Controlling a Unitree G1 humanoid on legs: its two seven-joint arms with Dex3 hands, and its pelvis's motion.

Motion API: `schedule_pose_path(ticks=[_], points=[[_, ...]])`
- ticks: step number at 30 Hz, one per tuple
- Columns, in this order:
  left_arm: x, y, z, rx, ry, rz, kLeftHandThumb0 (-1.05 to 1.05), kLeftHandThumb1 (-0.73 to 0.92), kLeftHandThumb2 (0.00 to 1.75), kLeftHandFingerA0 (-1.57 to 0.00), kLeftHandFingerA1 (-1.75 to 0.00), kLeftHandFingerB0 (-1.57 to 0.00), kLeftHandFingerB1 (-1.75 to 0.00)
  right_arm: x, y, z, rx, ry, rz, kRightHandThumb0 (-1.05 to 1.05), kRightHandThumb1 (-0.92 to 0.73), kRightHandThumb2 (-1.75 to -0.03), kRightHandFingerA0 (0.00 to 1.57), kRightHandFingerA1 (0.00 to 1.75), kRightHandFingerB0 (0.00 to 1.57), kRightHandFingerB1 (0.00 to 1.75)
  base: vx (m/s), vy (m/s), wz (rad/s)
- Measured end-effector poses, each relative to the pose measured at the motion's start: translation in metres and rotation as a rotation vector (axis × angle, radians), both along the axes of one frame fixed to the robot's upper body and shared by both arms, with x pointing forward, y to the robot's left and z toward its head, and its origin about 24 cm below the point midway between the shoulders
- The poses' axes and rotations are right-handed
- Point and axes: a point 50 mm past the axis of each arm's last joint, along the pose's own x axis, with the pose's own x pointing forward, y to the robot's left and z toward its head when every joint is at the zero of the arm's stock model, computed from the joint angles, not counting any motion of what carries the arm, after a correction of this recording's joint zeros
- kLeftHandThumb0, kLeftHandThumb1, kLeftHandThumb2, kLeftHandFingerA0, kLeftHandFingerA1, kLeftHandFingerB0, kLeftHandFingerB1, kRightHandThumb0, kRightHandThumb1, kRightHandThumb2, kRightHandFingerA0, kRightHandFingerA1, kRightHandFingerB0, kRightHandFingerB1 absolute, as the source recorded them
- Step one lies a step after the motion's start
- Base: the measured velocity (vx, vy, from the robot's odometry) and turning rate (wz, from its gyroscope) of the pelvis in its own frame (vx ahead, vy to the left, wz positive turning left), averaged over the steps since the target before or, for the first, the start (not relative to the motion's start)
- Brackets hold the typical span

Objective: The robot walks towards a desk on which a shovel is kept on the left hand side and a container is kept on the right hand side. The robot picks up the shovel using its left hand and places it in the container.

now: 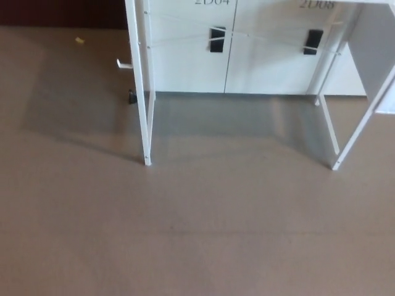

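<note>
Neither the shovel nor the container shows in the head view. Only the white legs of the desk appear: the left front leg (139,86) and the right front leg (361,123), rising out of the top of the picture. The desk top is out of frame. No hand or arm of mine is visible.
Brown-grey floor (197,234) fills most of the picture. Behind the desk stand white cabinet doors (222,49) with black handles (216,39). A small yellow scrap (79,41) lies on the floor at the far left, and a small dark object (131,95) sits by the left leg.
</note>
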Motion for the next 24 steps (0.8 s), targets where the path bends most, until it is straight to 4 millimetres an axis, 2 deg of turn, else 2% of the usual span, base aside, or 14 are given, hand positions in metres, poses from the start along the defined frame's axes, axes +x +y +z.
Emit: schedule_pose_path(ticks=[4, 5, 14, 24], points=[[-0.001, -0.001, 0.0, 0.001, 0.003, -0.002, 0.0, 0.44, 0.91, -0.27, -0.56, -0.24, -0.53, -0.002, 0.001, -0.003, 0.005, 0.012, -0.002, -0.25, -0.58, -0.57, 0.62, 0.55, 0.43, 0.45, 0.27, -0.139, 0.03], [-0.001, -0.002, -0.001, 0.0, 0.002, -0.006, -0.01, 0.65, 0.57, -0.36, -0.41, -0.35, -0.33, 0.001, 0.0, -0.001, -0.002, -0.001, 0.004, -0.25, -0.58, -0.57, 0.62, 0.54, 0.43, 0.44, 0.21, -0.195, 0.39], [0.001, -0.005, -0.001, -0.003, -0.01, -0.027, -0.01, 0.65, 0.58, -0.37, -0.41, -0.36, -0.34, 0.005, -0.003, -0.002, -0.016, -0.006, 0.007, -0.25, -0.59, -0.57, 0.6, 0.53, 0.41, 0.43, 0.2, -0.053, -0.08], [0.008, 0.0, 0.002, 0.016, -0.03, -0.036, 0.0, 0.65, 0.58, -0.36, -0.43, -0.35, -0.34, 0.012, 0.002, -0.003, 0.007, -0.015, 0.014, -0.26, -0.61, -0.58, 0.6, 0.54, 0.43, 0.45, 0.26, 0.155, -0.03]])
